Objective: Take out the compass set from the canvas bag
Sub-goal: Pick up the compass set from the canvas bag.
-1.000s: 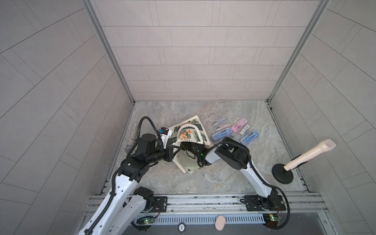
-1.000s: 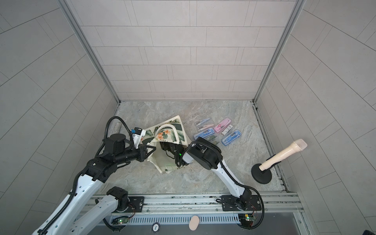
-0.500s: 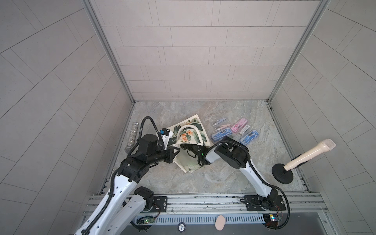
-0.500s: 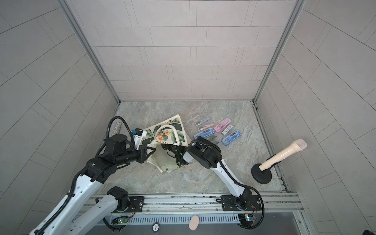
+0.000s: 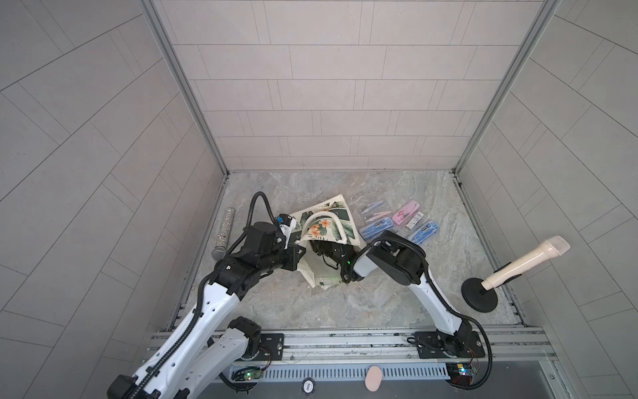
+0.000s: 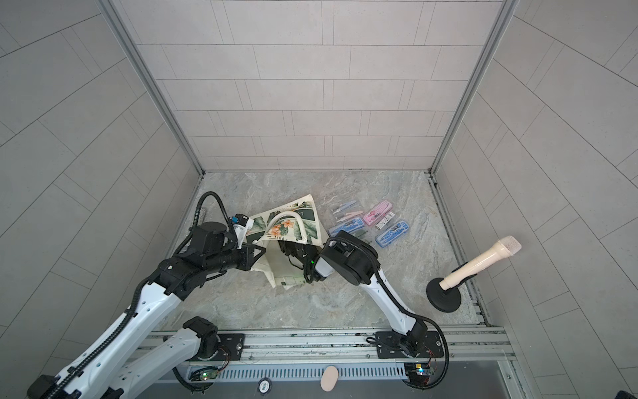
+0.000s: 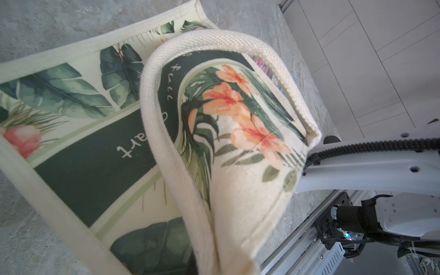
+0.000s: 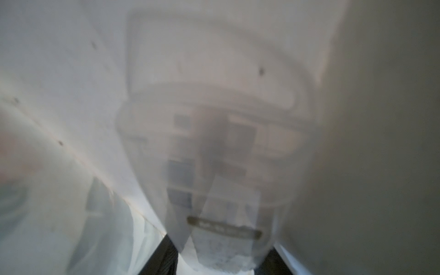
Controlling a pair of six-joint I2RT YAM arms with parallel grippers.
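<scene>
Staying inside the canvas bag (image 5: pixel 324 230), the right gripper (image 8: pixel 219 258) hides whether it grips; left gripper (image 5: pixel 299 255) still clamps the rim.

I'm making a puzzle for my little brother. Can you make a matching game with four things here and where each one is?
Things: 1 cream leaf-print canvas bag; 2 sparkly silver microphone; 3 cream microphone on black round stand; 4 pink plastic case.
Places: A to the right of the right arm; B to the left of the left arm; C between both arms; D farther back, among blue plastic cases.
Pairs: 1-C, 2-B, 3-A, 4-D.
</scene>
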